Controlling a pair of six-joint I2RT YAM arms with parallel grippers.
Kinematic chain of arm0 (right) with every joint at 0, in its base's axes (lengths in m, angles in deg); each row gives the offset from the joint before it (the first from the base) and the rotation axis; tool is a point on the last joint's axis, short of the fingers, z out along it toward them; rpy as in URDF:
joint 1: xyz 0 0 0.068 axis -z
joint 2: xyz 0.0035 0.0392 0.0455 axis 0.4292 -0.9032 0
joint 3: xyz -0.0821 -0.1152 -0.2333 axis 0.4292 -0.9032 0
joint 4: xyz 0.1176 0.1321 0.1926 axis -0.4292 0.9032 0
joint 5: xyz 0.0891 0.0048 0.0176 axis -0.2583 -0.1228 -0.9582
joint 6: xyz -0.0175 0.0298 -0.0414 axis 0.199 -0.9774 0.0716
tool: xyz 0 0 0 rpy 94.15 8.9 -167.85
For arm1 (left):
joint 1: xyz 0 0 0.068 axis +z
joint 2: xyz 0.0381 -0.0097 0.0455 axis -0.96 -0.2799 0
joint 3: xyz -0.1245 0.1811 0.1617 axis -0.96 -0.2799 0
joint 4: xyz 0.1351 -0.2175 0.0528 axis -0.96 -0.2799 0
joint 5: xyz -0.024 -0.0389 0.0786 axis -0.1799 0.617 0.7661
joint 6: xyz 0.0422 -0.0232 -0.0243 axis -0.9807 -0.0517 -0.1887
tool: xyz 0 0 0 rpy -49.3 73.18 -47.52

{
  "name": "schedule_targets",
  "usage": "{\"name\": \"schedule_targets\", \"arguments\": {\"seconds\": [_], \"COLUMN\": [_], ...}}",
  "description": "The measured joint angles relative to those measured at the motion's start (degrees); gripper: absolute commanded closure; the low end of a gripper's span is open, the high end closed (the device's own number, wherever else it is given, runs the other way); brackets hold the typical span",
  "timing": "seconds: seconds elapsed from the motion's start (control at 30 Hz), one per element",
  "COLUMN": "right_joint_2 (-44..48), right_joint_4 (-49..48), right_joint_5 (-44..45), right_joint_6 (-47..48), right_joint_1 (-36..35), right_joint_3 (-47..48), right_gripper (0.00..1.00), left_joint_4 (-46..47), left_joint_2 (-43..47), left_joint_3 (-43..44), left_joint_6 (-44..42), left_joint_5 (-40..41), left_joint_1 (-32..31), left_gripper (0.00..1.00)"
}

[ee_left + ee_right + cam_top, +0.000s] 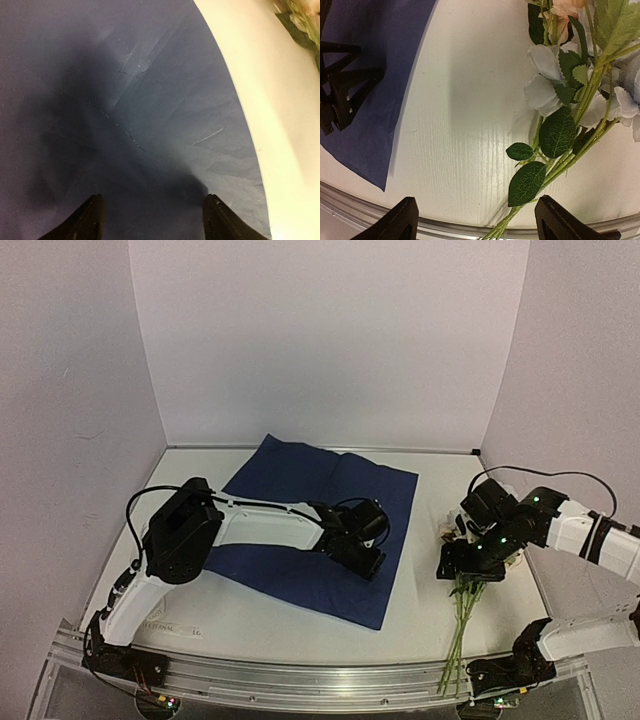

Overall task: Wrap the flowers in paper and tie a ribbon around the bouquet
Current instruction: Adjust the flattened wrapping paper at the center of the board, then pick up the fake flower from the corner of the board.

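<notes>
Blue throughout, creased, flat on the white worktop [425, 590]: records the paper [300, 480] so. Finds the left claw [372, 562] low over the paper's right part, jaws released, gripping nothing, only blue sheet showing beneath. Locates the flowers [560, 130] on bare worktop to the right of the paper, apart from its edge, blooms on the far side, thin green stems running toward the near rail [330, 680]. Notes the right claw [475, 215] above the flowers, jaws spread wide, clasping nothing.
</notes>
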Motion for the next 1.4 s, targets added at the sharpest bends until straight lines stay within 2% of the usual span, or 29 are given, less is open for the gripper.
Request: {"name": "schedule_targets", "arguments": {"seconds": [0.17, 0.37, 0.5, 0.67, 0.9, 1.07, 1.17, 1.4], "right_joint_2": [0.5, 0.5, 0.5, -0.2, -3.0, -6.3, -7.9, -9.0], "right_joint_4": [1.3, 2.3, 2.9, 3.6, 0.2, -6.3, -10.2, -17.3], "right_joint_5": [1.4, 2.6, 4.0, 7.6, 9.2, 8.6, 8.3, 8.3], "right_joint_6": [0.0, -0.8, -2.3, -5.4, -9.0, -12.2, -13.8, -16.0], "right_joint_1": [0.2, 0.2, 0.2, 0.2, 0.2, 0.3, 0.3, 0.3], "right_joint_3": [-0.8, -2.7, -3.7, -6.7, -11.3, -15.4, -17.3, -18.6], "right_gripper": [0.18, 0.15, 0.10, 0.06, 0.07, 0.12, 0.19, 0.41], "left_joint_4": [2.3, 6.4, 6.7, 6.6, 6.5, 6.1, 6.1, 6.6], "left_joint_2": [2.1, 12.8, 19.8, 22.6, 22.6, 23.4, 25.6, 29.2], "left_joint_3": [-5.2, -22.6, -32.5, -36.0, -35.7, -35.2, -35.2, -35.2], "left_joint_6": [-3.2, -6.7, -9.1, -12.6, -13.9, -10.6, -7.1, -1.2], "left_joint_5": [3.4, 2.5, -0.6, -4.2, -4.4, -0.4, 3.6, 11.2], "left_joint_1": [-2.4, -4.3, -4.8, -4.7, -4.7, -4.3, -2.3, 10.1], "left_gripper": [0.39, 0.39, 0.39, 0.38, 0.28, 0.23, 0.22, 0.15]}}
